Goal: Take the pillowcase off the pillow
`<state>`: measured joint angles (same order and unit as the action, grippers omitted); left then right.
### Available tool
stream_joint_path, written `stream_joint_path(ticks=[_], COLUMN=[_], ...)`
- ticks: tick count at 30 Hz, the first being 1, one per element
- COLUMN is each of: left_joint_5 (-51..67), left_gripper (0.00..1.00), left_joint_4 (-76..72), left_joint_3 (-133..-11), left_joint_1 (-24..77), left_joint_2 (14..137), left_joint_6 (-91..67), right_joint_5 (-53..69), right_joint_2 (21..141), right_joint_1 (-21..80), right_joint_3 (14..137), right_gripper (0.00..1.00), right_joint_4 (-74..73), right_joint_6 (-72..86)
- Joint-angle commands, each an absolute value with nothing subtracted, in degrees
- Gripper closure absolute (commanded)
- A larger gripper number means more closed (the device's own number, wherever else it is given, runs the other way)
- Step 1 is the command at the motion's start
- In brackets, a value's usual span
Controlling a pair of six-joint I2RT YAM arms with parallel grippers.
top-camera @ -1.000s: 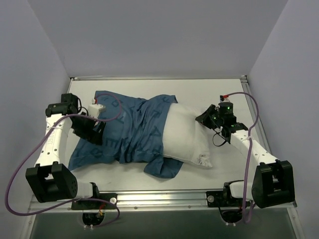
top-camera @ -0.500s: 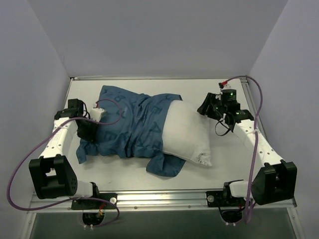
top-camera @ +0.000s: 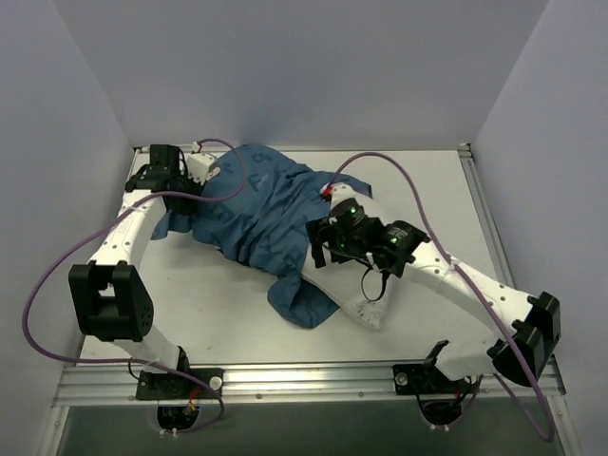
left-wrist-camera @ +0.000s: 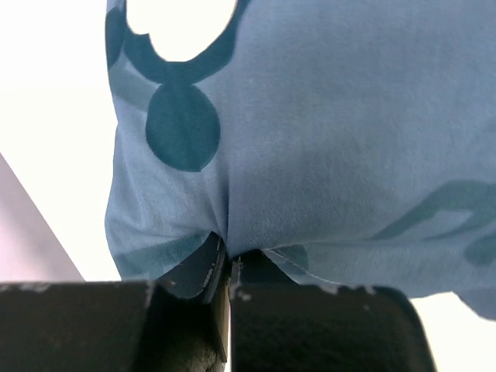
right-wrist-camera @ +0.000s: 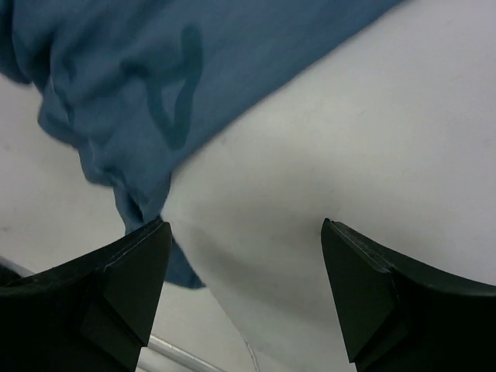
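The blue printed pillowcase (top-camera: 255,211) stretches from the far left corner toward the table's middle, with a loose flap (top-camera: 302,302) near the front. My left gripper (top-camera: 193,177) is shut on its far-left edge; in the left wrist view the pillowcase (left-wrist-camera: 310,116) bunches into the shut left gripper (left-wrist-camera: 225,263). The white pillow (top-camera: 365,306) lies mostly hidden under my right arm. My right gripper (top-camera: 321,249) hovers open over the pillow. In the right wrist view the right gripper (right-wrist-camera: 244,230) straddles the pillow (right-wrist-camera: 333,132), just beside the pillowcase (right-wrist-camera: 147,70) edge.
The white table (top-camera: 209,304) is enclosed by grey walls on three sides. A metal rail (top-camera: 313,377) runs along the front edge. Purple cables (top-camera: 43,285) loop beside the left arm and over the right arm.
My left gripper closed on the pillowcase and dragged it toward the far left corner. My right arm swung left from the pillow's right end to over its middle, and its gripper opened.
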<state>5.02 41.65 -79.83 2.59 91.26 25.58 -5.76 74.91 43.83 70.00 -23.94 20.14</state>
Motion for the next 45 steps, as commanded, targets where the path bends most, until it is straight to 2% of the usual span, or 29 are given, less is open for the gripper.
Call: stream_joint_path(ticks=[1, 8, 9, 12, 13, 15, 16, 17, 19, 24, 29, 32, 35, 39, 45], left_joint_5=[2.2, 1.0, 0.8, 0.8, 1.7, 3.9, 7.3, 9.0, 12.5, 23.2, 26.2, 23.2, 17.9, 9.9, 0.7], left_gripper=[0.98, 0.83, 0.79, 0.71, 0.59, 0.44, 0.31, 0.22, 0.04, 0.04, 0.01, 0.02, 0.06, 0.06, 0.06], left_joint_4=[35.0, 35.2, 35.3, 35.9, 36.3, 38.6, 39.3, 39.8, 41.3, 49.4, 58.3, 58.2, 54.2, 46.0, 32.4], left_joint_3=[-86.8, -91.0, -91.0, -90.4, -90.2, -90.0, -89.7, -89.4, -88.2, -86.2, -78.3, -72.4, -67.6, -67.0, -65.5], left_joint_1=[3.0, 3.7, 3.9, 4.2, 4.3, 4.5, 4.6, 4.7, 5.0, 8.0, 20.8, 31.0, 36.7, 41.3, 41.5], left_joint_2=[94.1, 97.5, 97.2, 96.5, 96.2, 94.6, 93.6, 91.7, 89.3, 82.2, 76.3, 74.0, 76.5, 81.4, 89.4], left_joint_6=[24.0, 23.0, 23.1, 23.2, 23.4, 23.6, 23.7, 23.6, 23.6, 25.7, 34.2, 34.7, 34.0, 30.2, 25.6], right_joint_5=[-12.6, -16.3, -16.3, -13.1, -12.5, -11.9, -11.9, -11.7, -10.9, -1.5, 9.0, 10.8, 11.9, 13.4, 14.3], right_joint_2=[77.9, 89.7, 91.0, 95.0, 96.2, 96.9, 97.4, 97.5, 97.5, 94.8, 89.7, 89.5, 90.3, 90.7, 91.1], right_joint_1=[49.1, 48.8, 48.4, 45.4, 44.8, 44.1, 44.1, 44.1, 44.1, 42.9, 39.9, 38.7, 38.1, 37.6, 37.3], right_joint_3=[66.5, 62.5, 62.1, 59.9, 59.6, 59.9, 60.2, 60.8, 61.4, 64.8, 67.9, 70.2, 70.9, 69.9, 69.3], right_gripper=[0.20, 0.16, 0.16, 0.22, 0.30, 0.41, 0.58, 0.69, 1.00, 1.00, 1.00, 1.00, 1.00, 1.00, 1.00], right_joint_4=[-30.1, -25.4, -24.3, -19.7, -18.8, -17.4, -17.1, -16.4, -15.9, -13.1, -9.5, -9.6, -9.6, -8.2, -7.7], right_joint_6=[22.9, 24.9, 25.1, 25.3, 25.4, 25.2, 25.1, 25.0, 25.0, 24.8, 26.8, 26.9, 26.9, 28.5, 29.9])
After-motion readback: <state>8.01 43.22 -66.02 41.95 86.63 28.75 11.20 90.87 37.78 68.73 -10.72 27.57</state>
